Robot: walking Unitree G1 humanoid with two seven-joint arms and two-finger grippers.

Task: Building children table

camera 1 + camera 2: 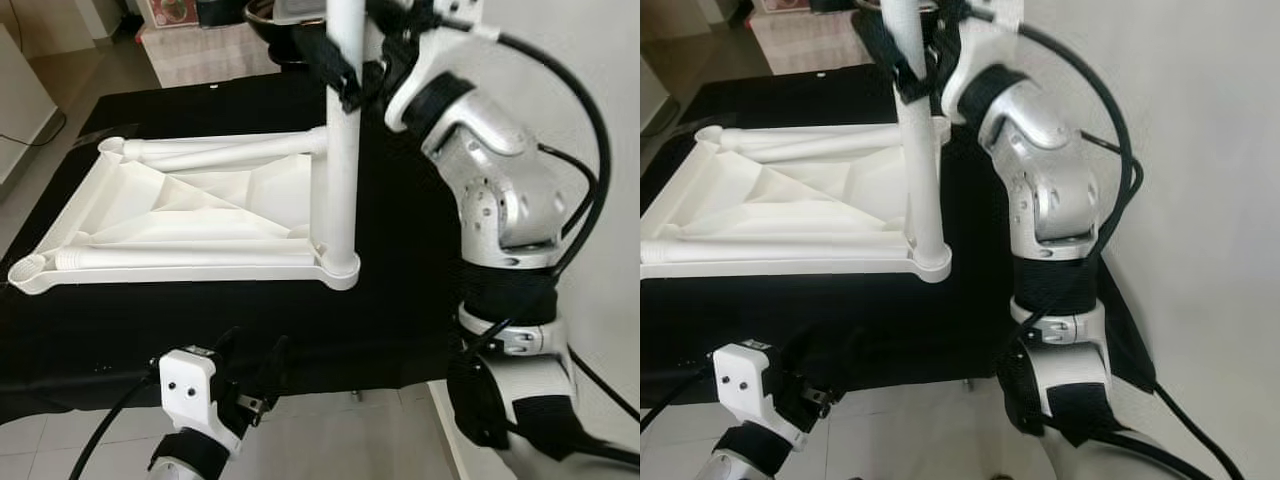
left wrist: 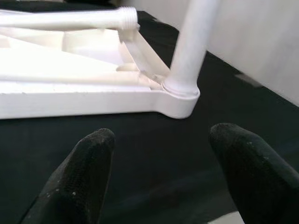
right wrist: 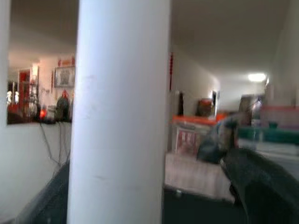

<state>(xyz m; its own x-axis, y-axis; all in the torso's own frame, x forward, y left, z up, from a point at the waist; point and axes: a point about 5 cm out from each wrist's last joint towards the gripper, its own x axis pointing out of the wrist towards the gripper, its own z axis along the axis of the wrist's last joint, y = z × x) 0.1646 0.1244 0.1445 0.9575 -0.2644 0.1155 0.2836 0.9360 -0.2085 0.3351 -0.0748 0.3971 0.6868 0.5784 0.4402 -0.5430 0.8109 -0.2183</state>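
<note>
Silver jointed arms, black cables, white wrist housing – black textured fingers (image 2: 79,177)

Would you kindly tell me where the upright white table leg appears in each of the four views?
Left eye: upright leg, right of centre, standing in the tabletop's corner socket.
Right eye: leg, left of centre.
Left wrist: leg, beyond the left gripper.
Right wrist: leg, close up.
Shared landmark: the corner socket.

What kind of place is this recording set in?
Probably a home: tiled floor, a furnished room behind, and a white tabletop upside down on a black cloth, its leg between the right gripper's open fingers.
</note>
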